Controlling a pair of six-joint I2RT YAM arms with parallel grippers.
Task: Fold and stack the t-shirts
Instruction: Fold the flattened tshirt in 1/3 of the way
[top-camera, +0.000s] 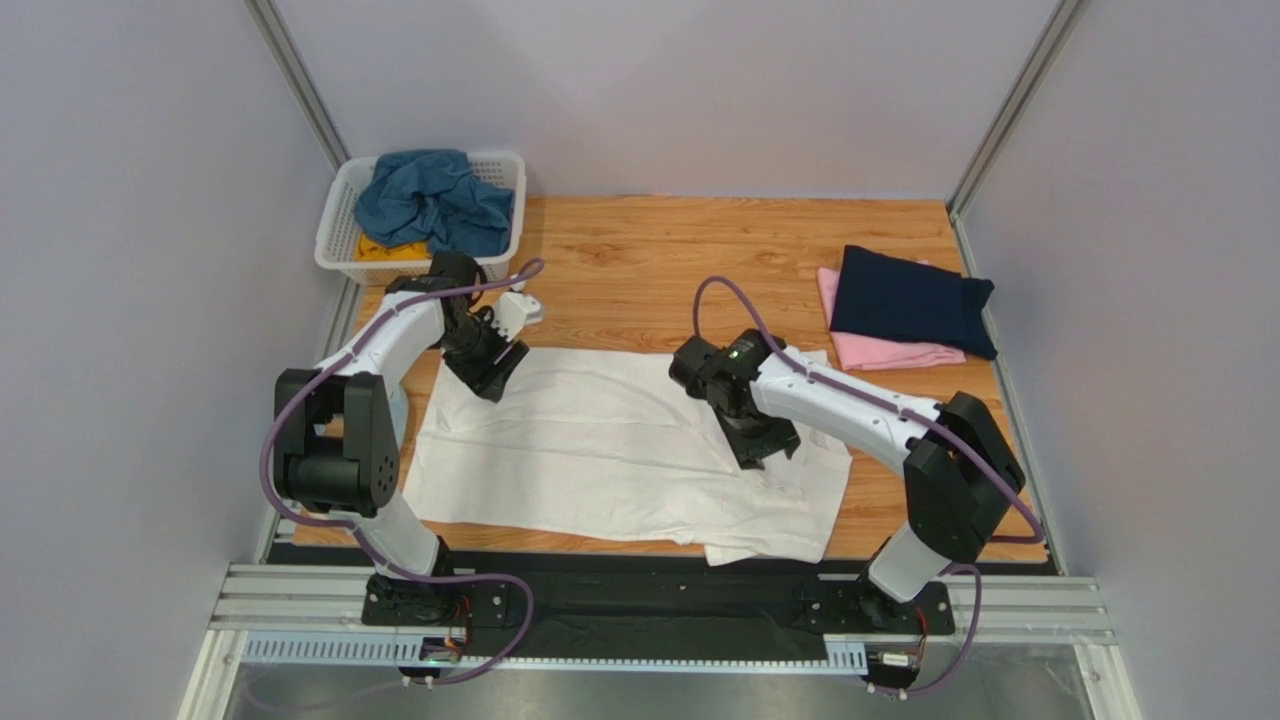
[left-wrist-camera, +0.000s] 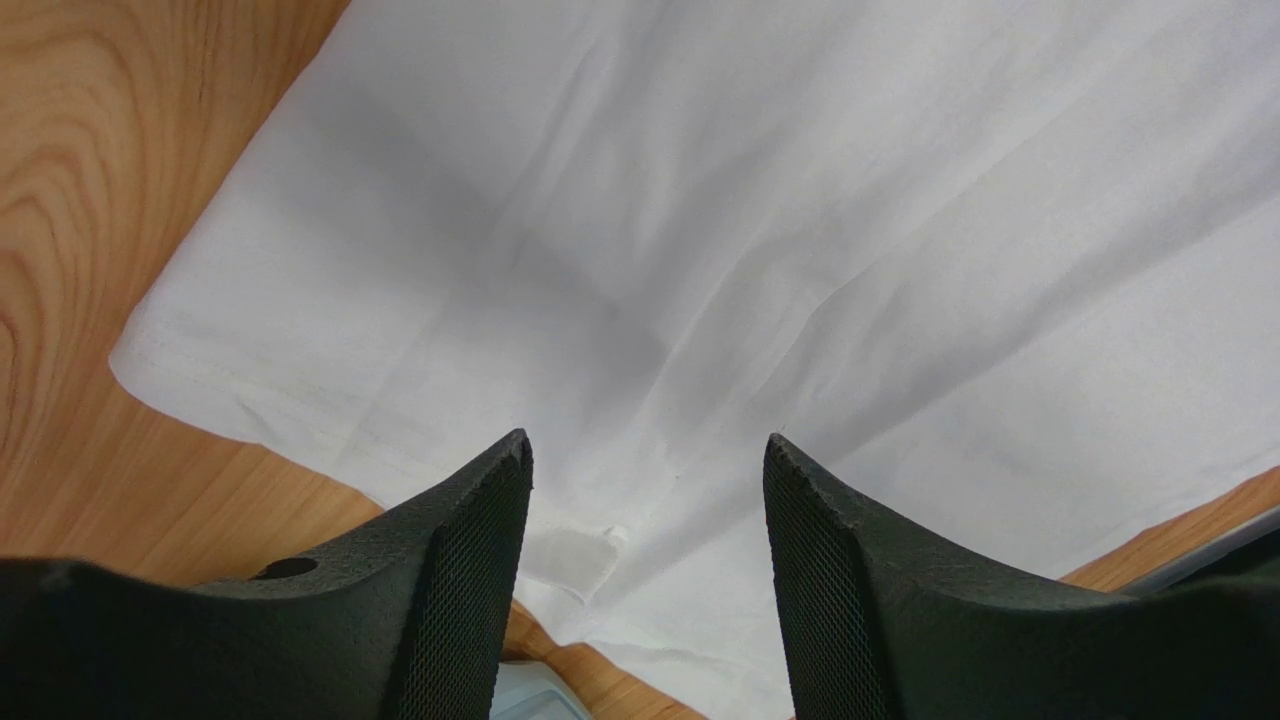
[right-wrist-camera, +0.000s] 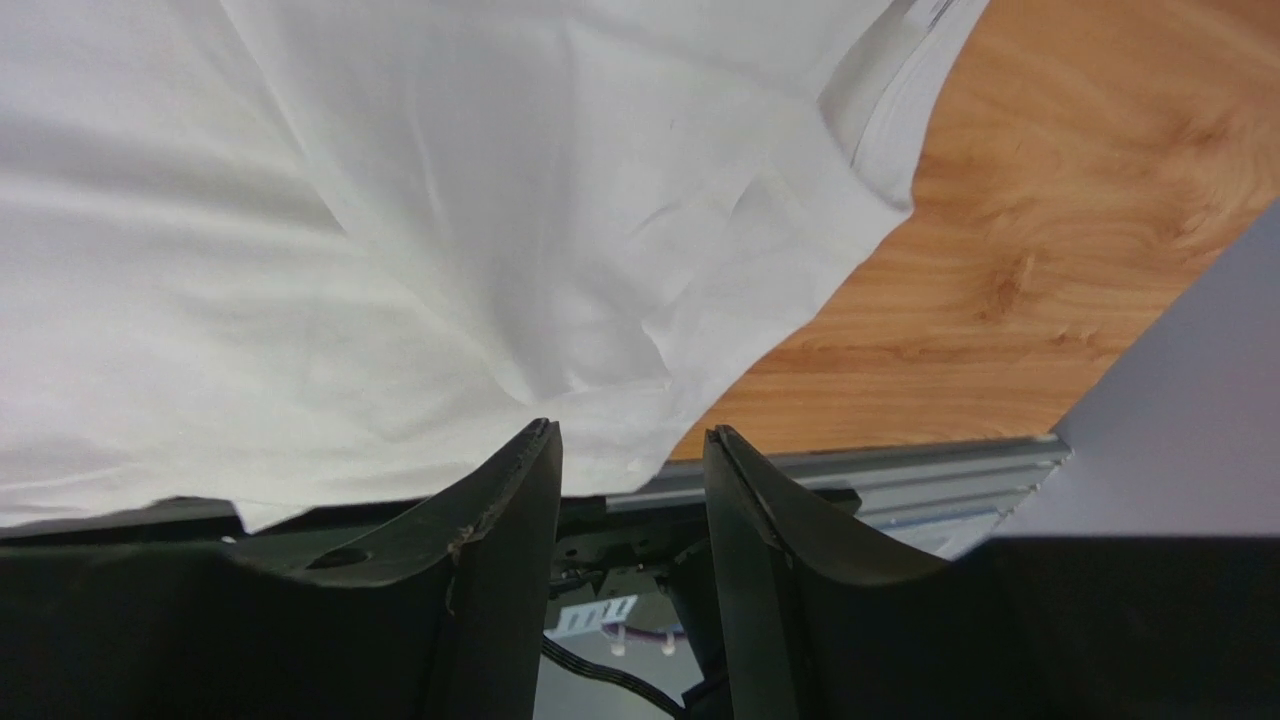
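Right gripper (top-camera: 762, 447) over white t-shirt (top-camera: 601, 450) | basket (top-camera: 340, 228) (teal shirt (top-camera: 433, 195) inside) far-left

The white t-shirt (top-camera: 601, 443) is plain. To the right of it, a navy t-shirt (top-camera: 912, 300) covers a pink t-shirt (top-camera: 894, 356). Behind its left corner, the white slatted basket (top-camera: 338, 222) holds 1 teal-blue t-shirt (top-camera: 433, 195) and 1 yellow t-shirt (top-camera: 367, 246). The table (top-camera: 646, 255) under it is orange-brown wood with grain lines.
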